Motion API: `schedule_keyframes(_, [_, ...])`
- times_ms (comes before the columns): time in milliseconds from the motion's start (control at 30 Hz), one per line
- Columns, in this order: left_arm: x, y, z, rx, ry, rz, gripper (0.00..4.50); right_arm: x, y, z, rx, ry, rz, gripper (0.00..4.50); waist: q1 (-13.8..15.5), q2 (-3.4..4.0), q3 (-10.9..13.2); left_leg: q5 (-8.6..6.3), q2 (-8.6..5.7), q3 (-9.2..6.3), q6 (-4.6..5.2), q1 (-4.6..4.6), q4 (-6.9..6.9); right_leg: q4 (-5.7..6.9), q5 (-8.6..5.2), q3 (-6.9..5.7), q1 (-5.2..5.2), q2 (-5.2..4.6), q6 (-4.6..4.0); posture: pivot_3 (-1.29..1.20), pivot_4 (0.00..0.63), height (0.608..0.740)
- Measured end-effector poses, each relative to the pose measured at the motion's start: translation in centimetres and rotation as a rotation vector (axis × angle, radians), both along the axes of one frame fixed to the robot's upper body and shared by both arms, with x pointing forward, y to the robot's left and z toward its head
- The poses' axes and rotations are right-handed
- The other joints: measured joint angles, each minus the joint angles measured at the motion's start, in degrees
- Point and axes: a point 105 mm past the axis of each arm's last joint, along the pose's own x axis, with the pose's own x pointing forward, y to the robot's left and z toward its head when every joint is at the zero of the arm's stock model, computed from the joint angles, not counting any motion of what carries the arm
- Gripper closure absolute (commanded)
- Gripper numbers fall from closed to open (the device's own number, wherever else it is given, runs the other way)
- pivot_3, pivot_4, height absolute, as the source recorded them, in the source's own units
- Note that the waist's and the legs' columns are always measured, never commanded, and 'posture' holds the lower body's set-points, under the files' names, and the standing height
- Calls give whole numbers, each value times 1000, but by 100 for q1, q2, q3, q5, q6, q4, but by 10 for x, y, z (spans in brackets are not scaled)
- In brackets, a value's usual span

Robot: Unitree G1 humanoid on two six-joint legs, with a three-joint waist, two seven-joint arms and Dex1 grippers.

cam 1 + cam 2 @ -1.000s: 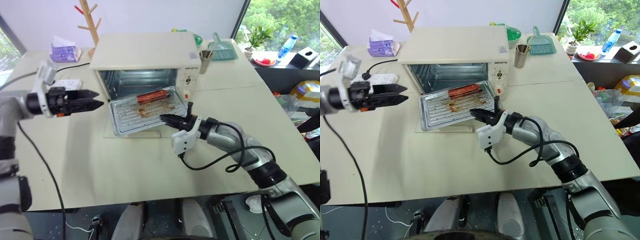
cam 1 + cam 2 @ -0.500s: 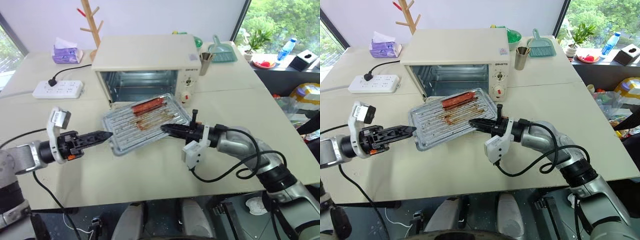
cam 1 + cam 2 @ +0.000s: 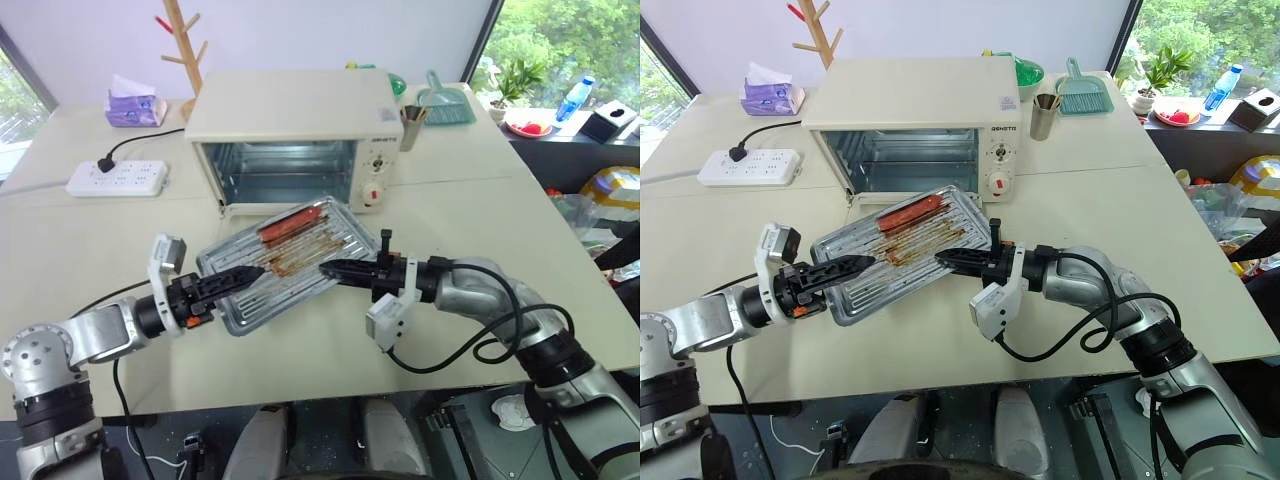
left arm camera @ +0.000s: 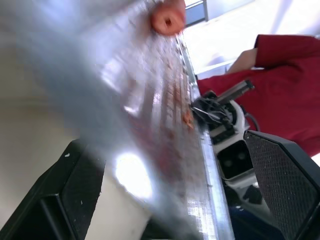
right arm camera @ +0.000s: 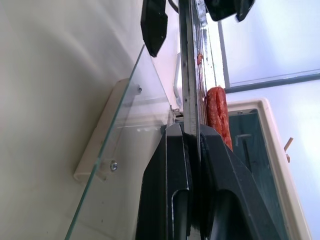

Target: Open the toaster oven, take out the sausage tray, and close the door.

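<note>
The cream-white toaster oven [image 3: 290, 120] stands open at the back of the table. Its glass door [image 5: 135, 125] lies flat in front of it, under the sausage tray [image 3: 300, 262]. That ribbed silver tray carries a red-orange sausage [image 3: 290, 222] and hangs tilted above the table. My right gripper [image 3: 330, 268] is shut on the tray's right rim. My left gripper [image 3: 245, 274] is open, with one finger above and one below the tray's left edge; I cannot tell whether they touch it.
A white power strip [image 3: 115, 177] and a purple tissue box [image 3: 132, 103] lie at the back left beside a wooden rack [image 3: 180, 45]. A metal cup [image 3: 410, 125] and a green dustpan [image 3: 445, 100] sit right of the oven. A person in red [image 4: 285, 80] is off to the right.
The tray has come out of the oven toward me, held by my right gripper. My left arm has swung in and down from the left until its open fingers straddle the tray's left edge.
</note>
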Motion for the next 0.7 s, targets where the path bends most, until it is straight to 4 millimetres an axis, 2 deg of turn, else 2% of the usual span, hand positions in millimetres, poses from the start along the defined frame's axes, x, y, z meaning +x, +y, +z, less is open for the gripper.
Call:
schedule_keyframes(67, [0,0,1,-8,20,17,553,0,0,0,-1,-1,-1,4500,38,0,0,0,-1,5,0,0,0,-1,0,6,0,-1,-1,0,150,740])
schedule_keyframes(133, [3,-1,2,-32,32,39,1305,0,0,0,-3,-2,-1,4500,67,0,0,0,-4,9,1,0,1,-6,-9,8,2,-1,-16,0,150,740])
schedule_keyframes(233, [5,-2,2,-62,40,60,2846,0,0,-1,-7,-6,-3,4500,69,-1,-1,0,-7,13,1,0,1,-8,-9,11,4,-1,-17,0,150,740])
schedule_keyframes(267, [5,-3,1,-64,44,61,3498,1,0,0,-6,-7,-5,4500,63,-1,-1,0,-7,13,1,0,1,-8,-9,11,3,0,-17,0,150,740])
schedule_keyframes(333, [4,-5,-2,-64,57,61,4392,1,-1,1,0,-13,-9,4500,58,-1,-1,0,-4,13,1,0,0,-8,-10,12,2,3,-17,0,150,740])
schedule_keyframes(700, [2,-8,-8,-111,80,64,4453,2,-5,1,-13,-31,-17,4500,55,-1,-1,-1,-3,16,2,1,-2,-9,-11,14,2,4,-19,0,150,740])
